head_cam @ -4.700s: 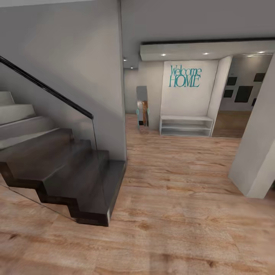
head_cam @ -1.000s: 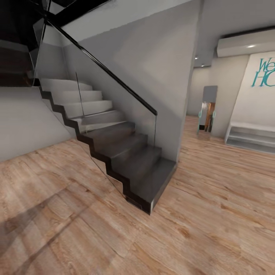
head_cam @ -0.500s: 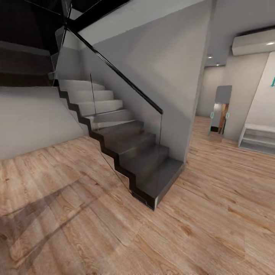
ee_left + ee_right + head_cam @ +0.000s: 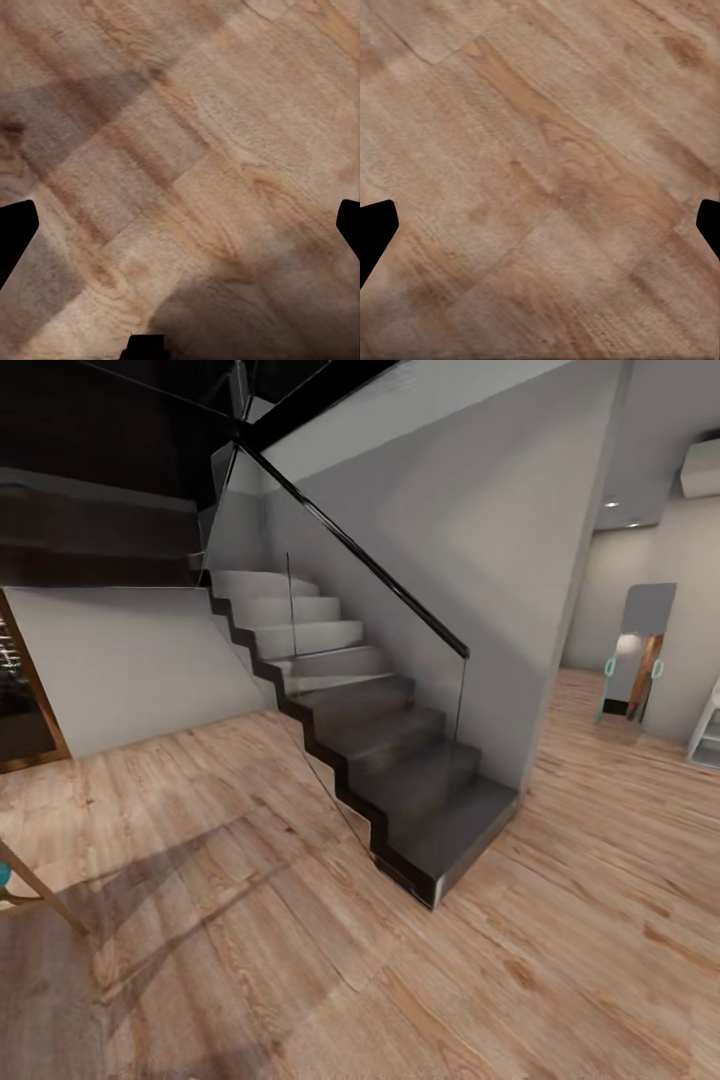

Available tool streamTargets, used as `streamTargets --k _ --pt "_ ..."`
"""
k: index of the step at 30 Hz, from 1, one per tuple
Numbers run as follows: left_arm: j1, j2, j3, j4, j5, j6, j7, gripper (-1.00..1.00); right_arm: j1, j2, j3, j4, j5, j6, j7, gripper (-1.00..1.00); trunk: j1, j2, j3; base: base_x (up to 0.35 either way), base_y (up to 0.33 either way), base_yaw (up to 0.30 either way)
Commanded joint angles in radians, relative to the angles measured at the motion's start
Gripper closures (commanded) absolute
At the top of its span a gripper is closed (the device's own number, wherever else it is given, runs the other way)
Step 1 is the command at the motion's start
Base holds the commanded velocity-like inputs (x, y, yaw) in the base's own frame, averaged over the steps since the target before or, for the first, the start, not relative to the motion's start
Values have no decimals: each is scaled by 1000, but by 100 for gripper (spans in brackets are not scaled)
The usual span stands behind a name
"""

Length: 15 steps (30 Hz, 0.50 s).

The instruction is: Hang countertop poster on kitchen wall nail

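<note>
- Both sets of jaws stand wide apart with nothing between them: the left gripper (image 4: 180, 232) shows dark fingertips (image 4: 15, 236) at the two edges of its wrist view, and the right gripper (image 4: 540, 232) shows the same, one fingertip (image 4: 375, 232) at each side.
- Both wrist cameras look straight down at the floor (image 4: 547, 150), which suggests the arms are tucked low for travel, not reaching for anything.
- That floor is warm wood plank, with visible grain, knots and staggered board joints; a soft grey shadow falls across it under the left arm.
- From the head view, a staircase (image 4: 390, 760) sits centre stage: dark, matte, blocky treads stepping up to paler ones higher on.
- A glass panel (image 4: 330, 690) with a thin black handrail (image 4: 360, 565) guards its open side, and a plain grey wall (image 4: 470, 540) closes the other.
- Far right, a tall mirror (image 4: 640, 650) with teal fittings leans against the wall down a hallway.
- At the left edge, a slanted wooden leg (image 4: 40, 895) pokes in; I cannot tell what furniture it belongs to.
- Poster and countertop are not in sight here, so my read is that the robot is in transit to the kitchen and the pick-up has not yet begun.
</note>
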<state>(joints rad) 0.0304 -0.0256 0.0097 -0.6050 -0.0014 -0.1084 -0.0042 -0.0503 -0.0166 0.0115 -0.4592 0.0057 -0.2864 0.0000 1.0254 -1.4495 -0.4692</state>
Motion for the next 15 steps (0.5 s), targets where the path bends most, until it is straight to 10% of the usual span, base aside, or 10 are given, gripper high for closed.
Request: streamTargets --k 1,15 --pt "0 0 1 -1 0 -2 0 -100 0 0 1 1 0 -3 0 -100 0 -1 -1 -257 53 80" --pt "0 0 1 -1 0 -2 0 -100 0 0 1 1 0 -4 0 -100 0 -1 -1 -153 14 206"
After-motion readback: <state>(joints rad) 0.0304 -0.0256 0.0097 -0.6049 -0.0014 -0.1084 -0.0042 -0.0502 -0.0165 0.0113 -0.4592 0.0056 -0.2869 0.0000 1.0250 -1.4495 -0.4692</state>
